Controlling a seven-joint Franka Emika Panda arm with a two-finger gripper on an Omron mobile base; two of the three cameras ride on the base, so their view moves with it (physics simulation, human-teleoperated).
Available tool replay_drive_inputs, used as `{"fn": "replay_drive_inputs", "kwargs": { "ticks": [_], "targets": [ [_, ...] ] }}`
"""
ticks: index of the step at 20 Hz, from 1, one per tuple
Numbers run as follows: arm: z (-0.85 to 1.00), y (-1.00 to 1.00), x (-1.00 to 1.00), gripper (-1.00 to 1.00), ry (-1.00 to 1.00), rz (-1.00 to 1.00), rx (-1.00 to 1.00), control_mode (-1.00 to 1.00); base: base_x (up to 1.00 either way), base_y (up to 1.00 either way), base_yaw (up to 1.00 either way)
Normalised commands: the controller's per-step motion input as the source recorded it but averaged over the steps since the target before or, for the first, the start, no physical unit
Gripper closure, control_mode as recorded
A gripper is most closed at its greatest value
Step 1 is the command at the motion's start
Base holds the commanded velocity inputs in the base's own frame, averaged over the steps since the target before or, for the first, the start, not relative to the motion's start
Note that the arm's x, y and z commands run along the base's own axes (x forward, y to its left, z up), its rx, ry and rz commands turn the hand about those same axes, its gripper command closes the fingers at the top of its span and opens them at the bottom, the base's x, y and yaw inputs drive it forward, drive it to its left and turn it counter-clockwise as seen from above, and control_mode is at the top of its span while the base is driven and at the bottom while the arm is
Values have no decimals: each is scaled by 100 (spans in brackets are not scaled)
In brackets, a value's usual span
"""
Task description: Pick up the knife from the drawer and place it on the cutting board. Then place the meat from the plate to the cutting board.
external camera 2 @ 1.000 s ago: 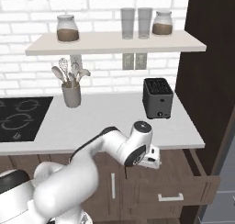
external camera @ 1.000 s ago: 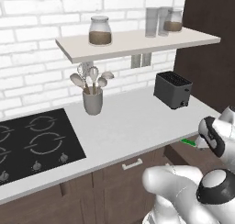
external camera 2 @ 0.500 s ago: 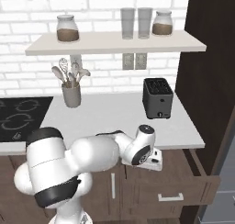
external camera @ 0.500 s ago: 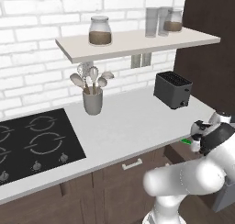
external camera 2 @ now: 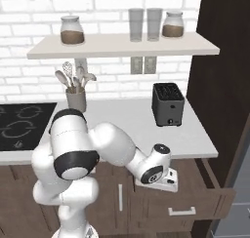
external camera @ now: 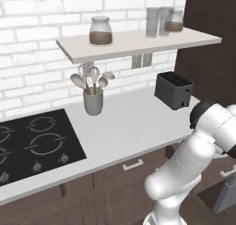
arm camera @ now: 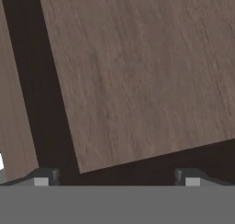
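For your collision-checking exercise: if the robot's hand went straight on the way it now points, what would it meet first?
Probably the wooden floor of the open drawer, which lies straight ahead of the hand; how far off is unclear.

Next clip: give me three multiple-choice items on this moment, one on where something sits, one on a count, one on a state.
1. Where is the toaster?
A. on the shelf
B. on the counter, right end
C. in the drawer

2. How many jars with brown contents stand on the shelf?
A. one
B. two
C. four

3. What state is the drawer in?
A. pulled open
B. fully shut
C. lifted out onto the counter

Answers: 1 B, it stands on the pale counter below the shelf. 2 B, one jar at the left, another at the right. 3 A, its dark front juts out past the cabinets.
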Motion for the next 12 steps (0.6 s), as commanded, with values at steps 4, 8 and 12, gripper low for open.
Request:
{"fn": "replay_drive_inputs", "kwargs": {
  "ticks": [4, 8, 12],
  "targets": [
    [-17, -36, -87, -100, 0, 1, 2, -100, 0, 0, 0],
    [0, -36, -100, -100, 1, 0, 4, -100, 0, 0, 0],
    [7, -55, -100, -100, 0, 0, 7, -100, 0, 0, 0]
  ]
}}
